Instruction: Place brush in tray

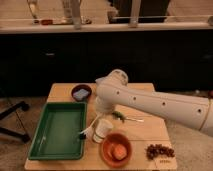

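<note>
Glossy green plastic tray [56,131], matt wood table [145,131], smooth white arm, jaws [96,131] over table nr tray edge

The claw [99,113] hangs beside the tray [54,148] — its floor open (orange bowl [116,148] crowds right).
</note>
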{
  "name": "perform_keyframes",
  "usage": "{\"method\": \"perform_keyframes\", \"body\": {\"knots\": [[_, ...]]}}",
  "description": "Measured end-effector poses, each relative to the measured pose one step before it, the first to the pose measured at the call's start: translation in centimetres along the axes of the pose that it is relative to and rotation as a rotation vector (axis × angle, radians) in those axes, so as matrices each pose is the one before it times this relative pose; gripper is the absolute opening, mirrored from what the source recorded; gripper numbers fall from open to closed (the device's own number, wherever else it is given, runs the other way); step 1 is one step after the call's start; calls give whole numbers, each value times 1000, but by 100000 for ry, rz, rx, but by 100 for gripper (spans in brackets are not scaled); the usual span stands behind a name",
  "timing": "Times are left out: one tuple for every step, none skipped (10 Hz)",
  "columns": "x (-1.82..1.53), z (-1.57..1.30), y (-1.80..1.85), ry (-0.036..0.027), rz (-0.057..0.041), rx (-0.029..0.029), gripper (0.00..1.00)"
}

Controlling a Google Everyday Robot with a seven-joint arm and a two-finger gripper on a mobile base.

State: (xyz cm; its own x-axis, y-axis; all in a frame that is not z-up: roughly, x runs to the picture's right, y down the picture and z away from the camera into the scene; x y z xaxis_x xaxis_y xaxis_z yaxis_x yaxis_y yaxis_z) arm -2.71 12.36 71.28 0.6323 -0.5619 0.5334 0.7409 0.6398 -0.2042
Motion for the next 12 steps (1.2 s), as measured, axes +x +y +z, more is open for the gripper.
{"method": "perform_keyframes", "body": {"knots": [[-308, 511, -596, -1937, -2573, -434, 3], [-440, 547, -784, -1744, -2535, -539, 3], [-289, 505, -586, -1601, -2247, -579, 3], [-127, 411, -500, -1501, -2091, -491, 3], [-71, 210, -305, -728, -1150, -156, 3], [-231, 193, -439, -819, -1567, -101, 3], [-441, 289, -689, -1166, -2669, -310, 3], [-242, 150, -466, -573, -1592, -105, 3], [-304, 224, -501, -687, -1673, -216, 3], [-452, 353, -730, -1165, -2556, -400, 3], [-306, 313, -544, -998, -2019, -333, 3], [-234, 284, -484, -913, -1895, -376, 3]]}}
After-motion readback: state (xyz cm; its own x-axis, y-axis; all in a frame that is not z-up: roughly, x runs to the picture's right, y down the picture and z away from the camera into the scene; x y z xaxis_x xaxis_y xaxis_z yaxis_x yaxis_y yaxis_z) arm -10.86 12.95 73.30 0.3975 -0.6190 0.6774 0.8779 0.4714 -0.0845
